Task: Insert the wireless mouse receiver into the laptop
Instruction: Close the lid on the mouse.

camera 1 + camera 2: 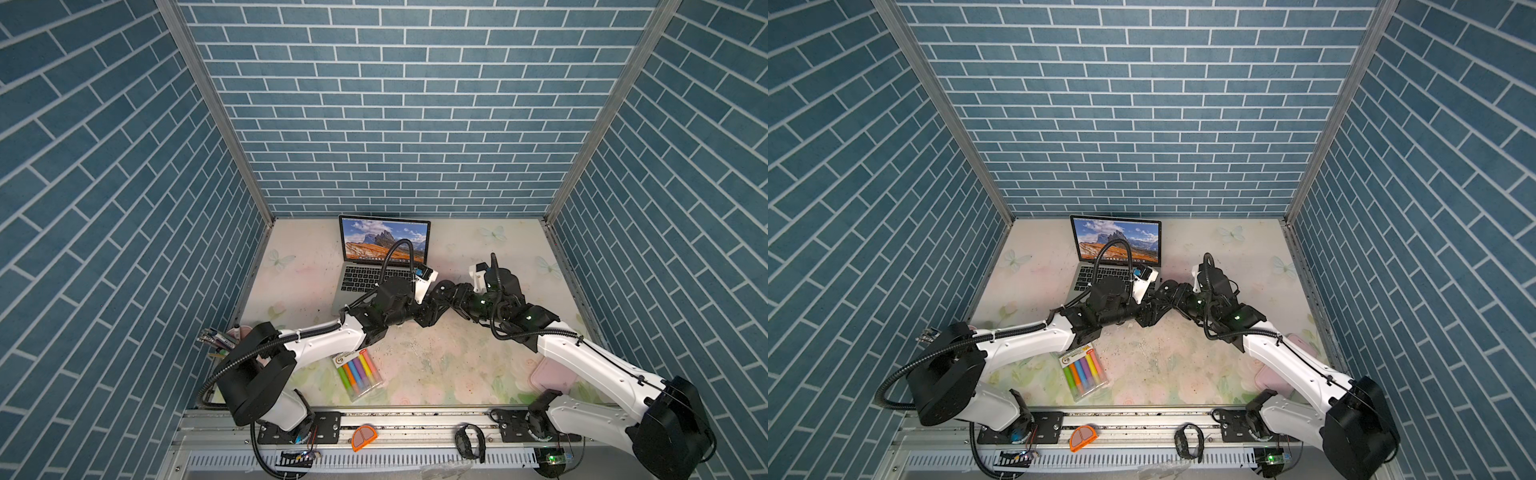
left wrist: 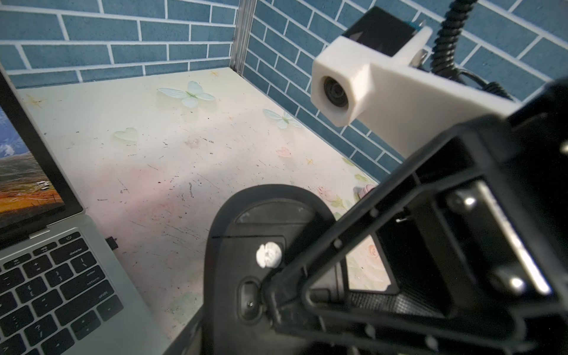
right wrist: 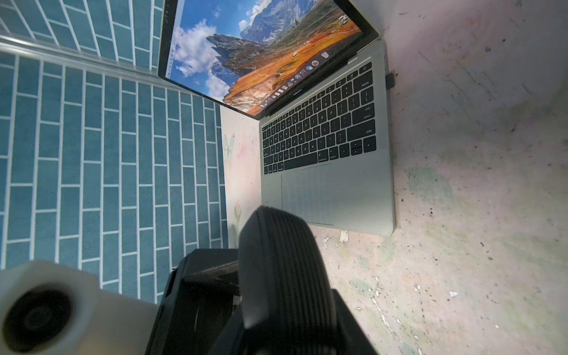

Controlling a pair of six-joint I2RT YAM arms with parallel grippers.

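PLUGGED IN: The tiny black stub of a wireless mouse receiver [image 2: 112, 242] juts from the side edge of the slim silver-grey laptop [image 3: 332, 190]. It sits against the casing level with the power key, near the hinge. Both wrist views show it; in both top views the white camera housing [image 1: 428, 277] on the left arm covers that spot.

The laptop lies open just left of centre in both top views, at the back of the pale floral-printed table [image 1: 457, 365]. Its screen shows a mountain landscape.

To its right in the frame, the two arms meet tip to tip above the table. The left gripper [image 1: 434, 303] grips a black oval mouse [image 2: 246, 246], held on edge with its underside, white sticker and switch facing the left wrist camera. The right gripper [image 2: 295, 276] lies against that underside; its jaws are parted, but whether they are clamped on the mouse cannot be told.

A clear pack of coloured highlighters [image 1: 359, 376] lies at lower centre of the top views, near the front rail. A pale pink lidded box [image 1: 555, 374] sits lower right, partly under the right arm. Blue brick-patterned walls [image 1: 395, 104] close in three sides.
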